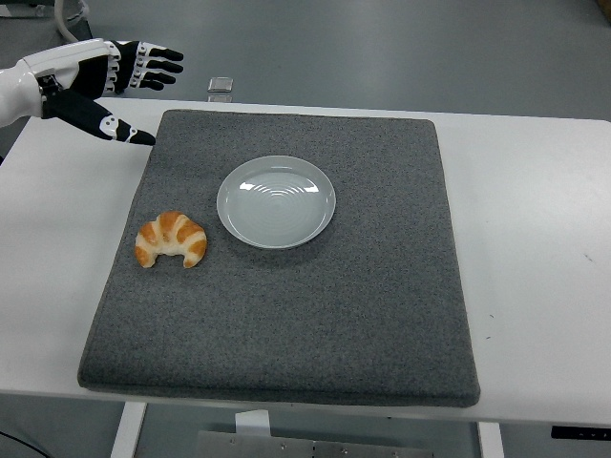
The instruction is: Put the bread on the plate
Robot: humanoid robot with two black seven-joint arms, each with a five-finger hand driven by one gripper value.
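croissant (171,239) beside plate (276,201); left hand (115,81) spread

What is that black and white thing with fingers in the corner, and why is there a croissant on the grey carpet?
That is a robot's left hand, seen by a camera up on the robot, looking down over a white table. The fingers are spread and hold nothing. The grey thing is a mat lying on the table. On it sits a croissant, and just to its right an empty white plate; they do not touch. The robot is meant to put the bread on the plate. Its other hand is not in the picture.
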